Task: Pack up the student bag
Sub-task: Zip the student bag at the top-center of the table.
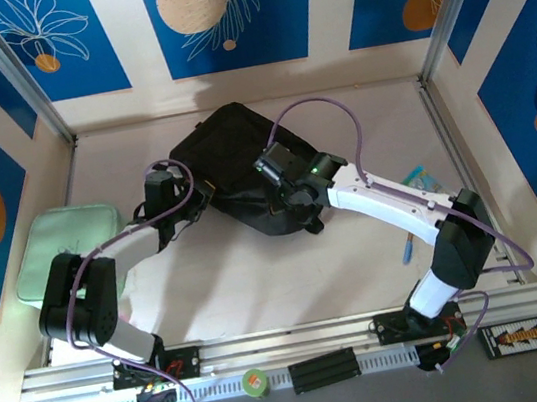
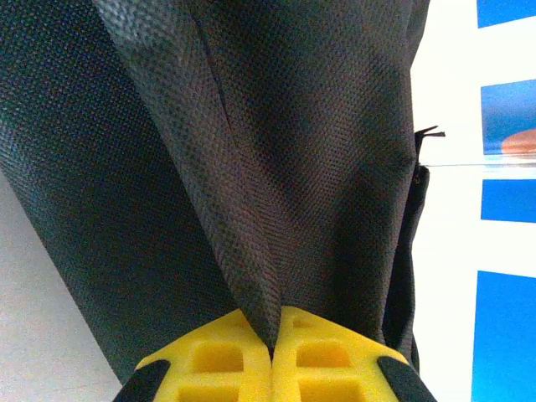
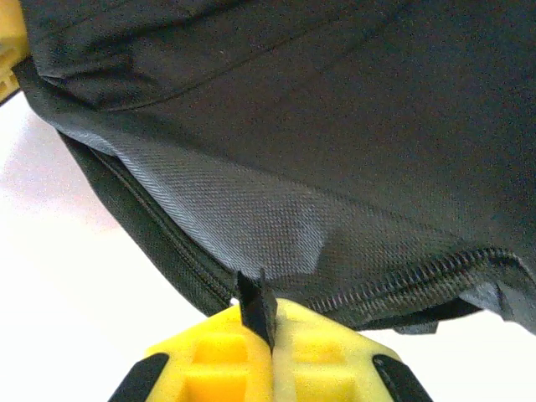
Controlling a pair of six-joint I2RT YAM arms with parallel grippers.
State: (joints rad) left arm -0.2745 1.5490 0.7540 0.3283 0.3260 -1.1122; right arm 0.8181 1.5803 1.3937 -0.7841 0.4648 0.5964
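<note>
The student bag [image 1: 231, 151] is a black fabric backpack lying in the middle of the table. My left gripper [image 1: 201, 193] is at its left edge. In the left wrist view that gripper [image 2: 270, 339] is shut, and its yellow fingers [image 2: 218, 356] pinch a raised fold of the bag's fabric [image 2: 251, 209]. My right gripper [image 1: 296, 200] is at the bag's near right edge. In the right wrist view it [image 3: 270, 322] is shut on a small black zipper pull [image 3: 254, 303], just below the zipper line [image 3: 402, 280] of the bag [image 3: 318, 109].
A mint-green padded pouch [image 1: 66, 249] lies at the left, beside the left arm. Pens [image 1: 417, 179] and a blue pen [image 1: 409, 246] lie at the right near the right arm. A green tape roll [image 1: 254, 382] rests on the front rail.
</note>
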